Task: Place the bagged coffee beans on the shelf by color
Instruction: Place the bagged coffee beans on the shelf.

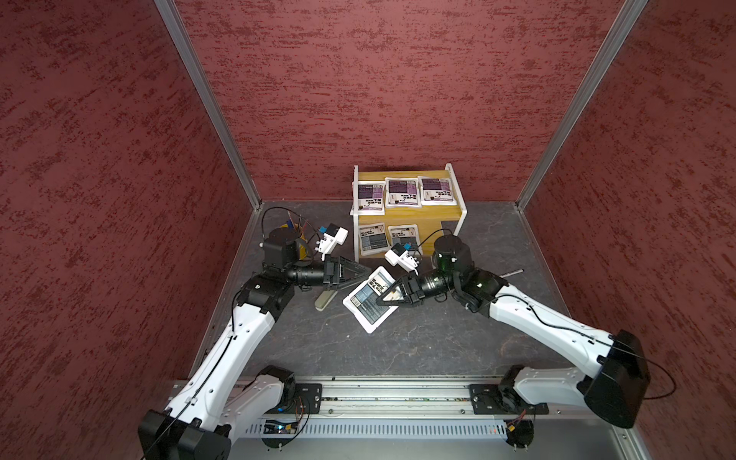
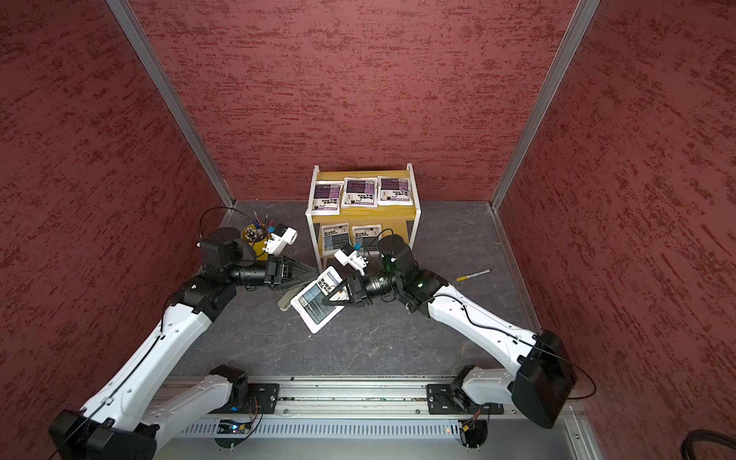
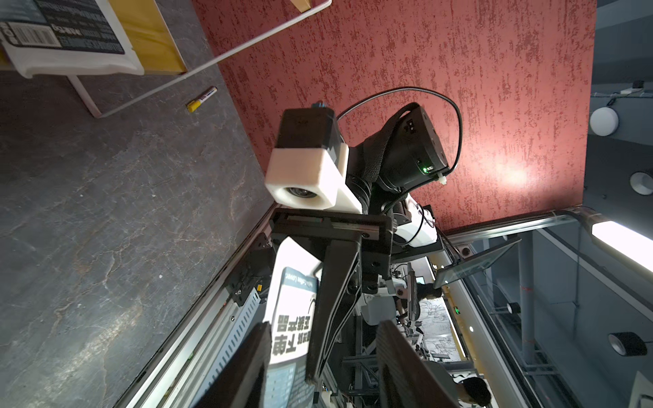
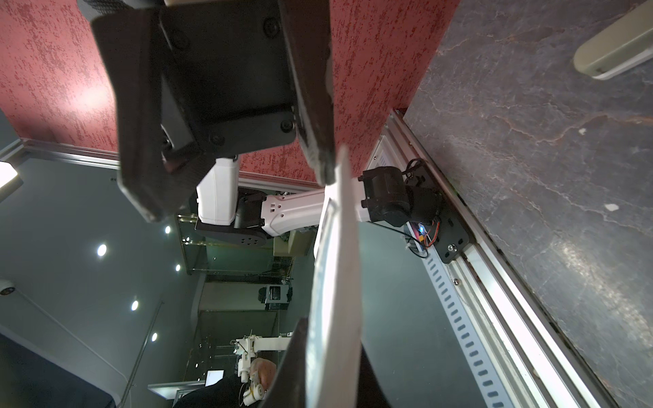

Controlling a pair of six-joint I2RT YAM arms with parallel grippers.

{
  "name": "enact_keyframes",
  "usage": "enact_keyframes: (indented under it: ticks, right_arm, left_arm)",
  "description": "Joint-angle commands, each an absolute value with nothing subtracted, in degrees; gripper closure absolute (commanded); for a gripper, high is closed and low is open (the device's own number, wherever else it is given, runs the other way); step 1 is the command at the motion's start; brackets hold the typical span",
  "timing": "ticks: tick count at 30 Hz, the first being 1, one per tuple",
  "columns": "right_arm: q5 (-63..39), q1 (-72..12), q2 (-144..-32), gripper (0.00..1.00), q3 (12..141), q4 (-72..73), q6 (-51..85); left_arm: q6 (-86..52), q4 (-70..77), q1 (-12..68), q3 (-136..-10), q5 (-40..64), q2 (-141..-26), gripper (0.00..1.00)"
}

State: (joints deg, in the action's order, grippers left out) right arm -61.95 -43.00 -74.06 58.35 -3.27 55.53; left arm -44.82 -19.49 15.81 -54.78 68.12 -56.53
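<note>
My right gripper is shut on a white bag with a grey-blue label and holds it tilted above the table. In the right wrist view the bag runs edge-on between the right gripper's fingers. My left gripper stands open at the bag's far corner, with one fingertip against the bag's edge. The shelf stands at the back. Three purple-label bags lie on its top board and two grey-blue ones on its lower board.
A grey-green case lies on the table under my left gripper. A yellow pen bucket stands behind the left arm. A yellow-capped pen lies to the right of the shelf. Red walls close in three sides.
</note>
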Motion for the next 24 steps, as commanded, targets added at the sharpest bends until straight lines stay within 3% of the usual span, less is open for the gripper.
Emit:
enact_keyframes:
  ticks: [1, 9, 14, 18, 24]
  right_arm:
    - [-63.63, -42.8, -73.65, 0.87, 60.13, -1.37, 55.28]
    - [-64.07, -42.85, -73.52, 0.87, 59.72, -0.39, 55.72]
    - [-64.34, -42.82, -73.99, 0.87, 59.54, -0.05, 55.68]
    - [-64.4, -42.8, -74.53, 0.87, 59.71, 0.85, 56.15]
    - [-64.51, -42.8, -74.69, 0.86, 59.62, 1.03, 56.33]
  left_arm:
    - [-38.69, -26.35, 15.64, -56.48, 65.55, -56.83, 0.48]
    - [-34.29, -31.94, 16.35, -58.75, 64.51, -57.83, 0.48]
    - [-38.34, -26.13, 18.0, -57.93, 67.46, -57.95, 0.49]
    - [-38.17, -26.06, 20.62, -58.07, 68.86, -59.12, 0.53]
    - [-38.31, -25.6, 20.92, -57.57, 68.74, -59.41, 0.69]
